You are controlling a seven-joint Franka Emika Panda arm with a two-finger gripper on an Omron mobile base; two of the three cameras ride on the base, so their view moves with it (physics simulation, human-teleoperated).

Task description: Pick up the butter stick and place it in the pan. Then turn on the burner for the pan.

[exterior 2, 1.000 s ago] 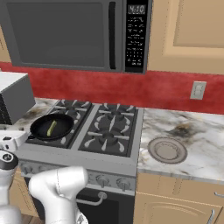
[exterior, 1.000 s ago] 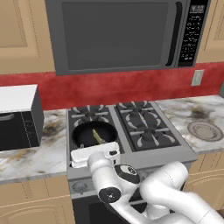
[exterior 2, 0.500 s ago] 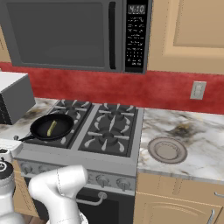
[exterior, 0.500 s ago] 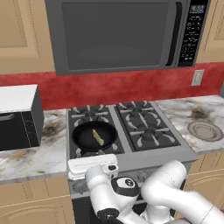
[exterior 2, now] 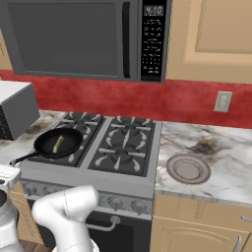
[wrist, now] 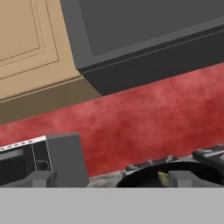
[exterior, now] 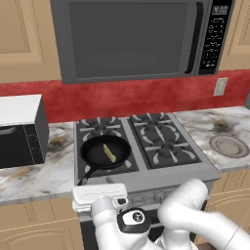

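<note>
The butter stick [exterior: 109, 153], a small pale yellow bar, lies inside the black pan [exterior: 93, 154] on the stove's front left burner. From the right the butter stick [exterior 2: 58, 143] rests in the pan [exterior 2: 75, 140], whose long handle [exterior 2: 22, 158] points toward the stove's front. My white hand [exterior: 97, 194] hovers low at the stove's front edge, just in front of the pan handle. In the hand view my gripper [wrist: 113, 179] is open, its fingertips [wrist: 41, 178] wide apart with nothing between them. It looks level across the pan [wrist: 144, 175] and the butter [wrist: 162, 176].
A row of knobs [exterior 2: 115, 203] lines the stove front. A grey round plate [exterior: 228, 145] sits on the right counter. A boxy toaster oven [exterior: 19, 132] stands on the left counter. A large microwave [exterior: 132, 39] hangs above the stove.
My hand has sunk and drawn back from over the pan's near rim to the stove's front edge. The butter stick stays in the pan. The jaws stay open.
</note>
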